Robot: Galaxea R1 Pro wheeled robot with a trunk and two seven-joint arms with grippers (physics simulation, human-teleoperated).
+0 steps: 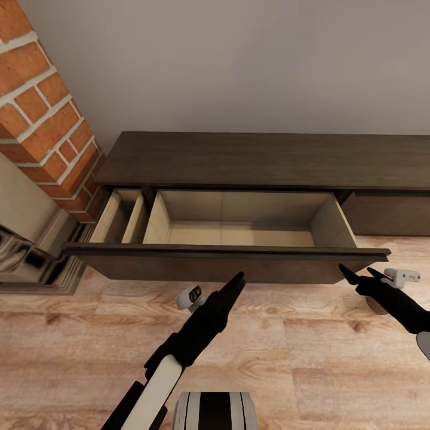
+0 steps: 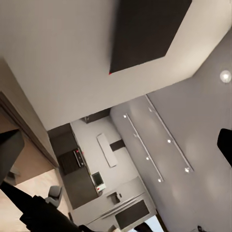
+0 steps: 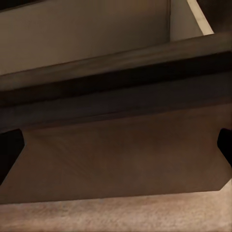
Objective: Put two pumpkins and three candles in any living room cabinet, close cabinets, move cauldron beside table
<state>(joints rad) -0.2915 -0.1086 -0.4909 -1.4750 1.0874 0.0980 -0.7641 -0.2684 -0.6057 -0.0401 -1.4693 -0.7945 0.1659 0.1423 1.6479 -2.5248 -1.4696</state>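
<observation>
The long dark brown cabinet (image 1: 257, 158) stands against the wall, with its wide drawer (image 1: 239, 233) pulled out; the pale beige inside holds nothing. My left gripper (image 1: 237, 279) hovers just in front of the drawer front (image 1: 227, 264), near its middle. In the left wrist view its fingertips (image 2: 10, 151) stand far apart, open and empty. My right gripper (image 1: 359, 272) is open at the drawer's right corner, close to the drawer front (image 3: 121, 159). The pumpkins, candles, cauldron and table are out of view.
A red brick column (image 1: 42, 101) and the stepped fireplace base (image 1: 30, 263) stand at the left. A narrow drawer section (image 1: 122, 218) is open beside the wide one. The cabinet's right part (image 1: 388, 215) is closed. Wooden floor (image 1: 298, 358) stretches in front.
</observation>
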